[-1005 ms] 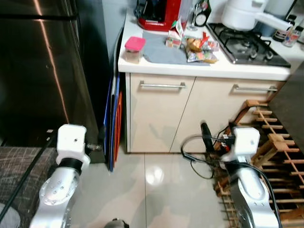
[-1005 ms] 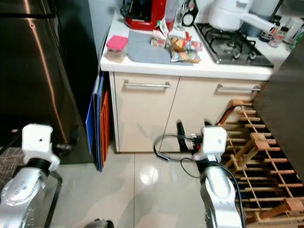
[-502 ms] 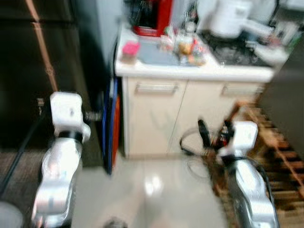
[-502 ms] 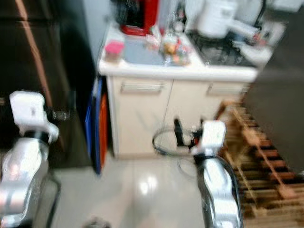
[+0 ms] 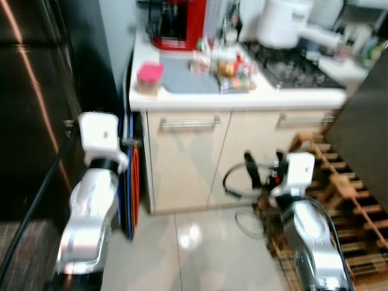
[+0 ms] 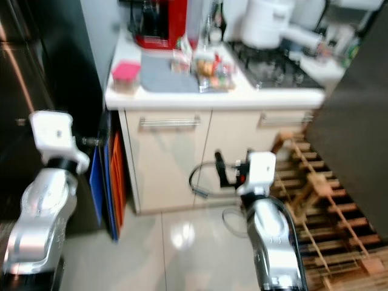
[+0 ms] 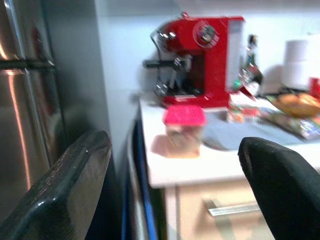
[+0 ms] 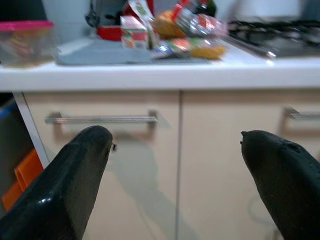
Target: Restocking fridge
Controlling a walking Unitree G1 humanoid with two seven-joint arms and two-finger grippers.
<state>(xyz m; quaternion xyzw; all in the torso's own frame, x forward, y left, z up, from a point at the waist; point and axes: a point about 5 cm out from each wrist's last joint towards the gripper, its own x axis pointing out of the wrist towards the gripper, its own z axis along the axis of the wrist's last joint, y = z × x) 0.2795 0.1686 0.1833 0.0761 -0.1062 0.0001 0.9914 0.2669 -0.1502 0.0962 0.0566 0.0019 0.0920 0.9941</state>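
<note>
- Fridge [image 5: 30,109]: dark, glossy, far left of scene, door shut; narrow gap between it and the cabinet.
- Left claw [image 7: 172,190]: raised beside the fridge's right edge, fingers [image 7: 65,190] spread wide, nothing held. Points toward the tabletop corner.
- Right claw [image 8: 175,175]: low, in front of the cabinet doors, fingers [image 8: 75,185] spread wide, empty.
- White tabletop [image 5: 242,100] right of fridge, over beige cabinet [image 5: 182,157] with two bar handles.
- Pink-lidded container [image 5: 149,77]: near left corner of tabletop, clear body, contents not readable.
- Grey mat [image 5: 188,76] just right of the container; snack packets and small cartons [image 5: 233,65] heaped on its right edge.
- Red coffee machine [image 5: 177,24] at far left of tabletop, behind the mat.
- Gas hob [image 5: 291,63] at right, white appliance [image 5: 285,21] at its far side.
- Blue and orange flat boards [image 5: 132,182] standing upright in the gap between fridge and cabinet.
- Black cable [image 5: 239,182] looped near the right wrist, by the cabinet base.
- Wooden slatted rack [image 5: 339,194] on the floor at right, next to right arm.
- Glossy pale tile floor [image 5: 200,248] near; head views slightly blurred.
</note>
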